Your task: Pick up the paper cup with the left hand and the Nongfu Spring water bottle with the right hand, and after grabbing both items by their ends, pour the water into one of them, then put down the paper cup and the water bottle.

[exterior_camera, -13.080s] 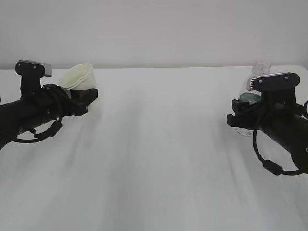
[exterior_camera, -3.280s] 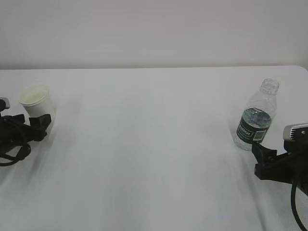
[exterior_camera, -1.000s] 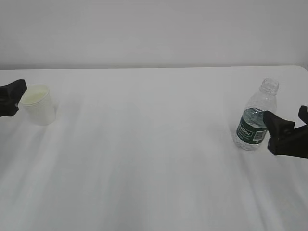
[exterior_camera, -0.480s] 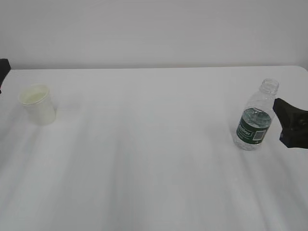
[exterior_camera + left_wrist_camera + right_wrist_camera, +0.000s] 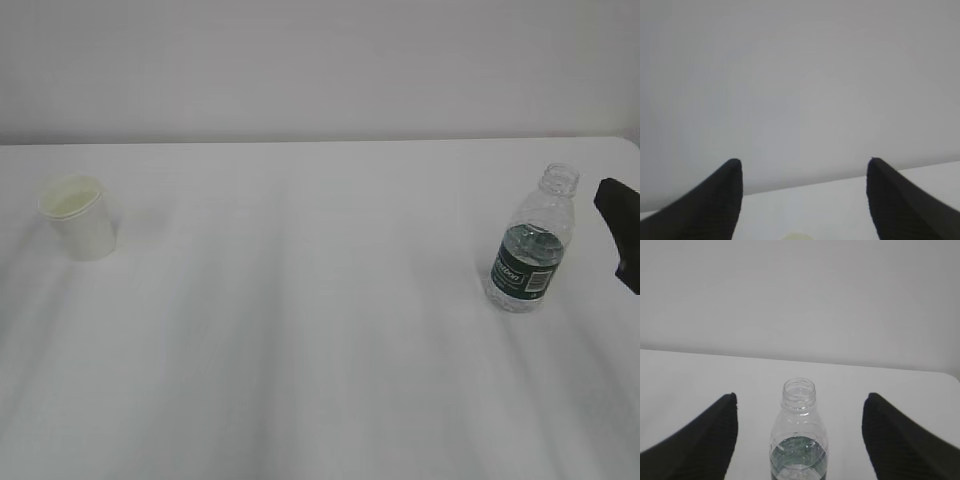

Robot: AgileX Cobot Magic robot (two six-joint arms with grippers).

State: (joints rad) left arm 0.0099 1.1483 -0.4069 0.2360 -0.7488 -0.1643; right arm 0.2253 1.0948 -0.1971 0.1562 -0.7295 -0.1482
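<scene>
The paper cup stands upright at the far left of the white surface, alone, with nothing touching it. Well apart, at the right side, the Nongfu Spring water bottle stands upright and uncapped (its dark green label band faces the exterior camera), with the water showing low in the clear body. The right hand's gripper is spread wide, its two black fingers flanking the bottle without touching it; in the exterior view only a dark tip shows at the right edge. The left hand's gripper is likewise spread and holds nothing, a sliver of cup rim just visible below between its fingers
</scene>
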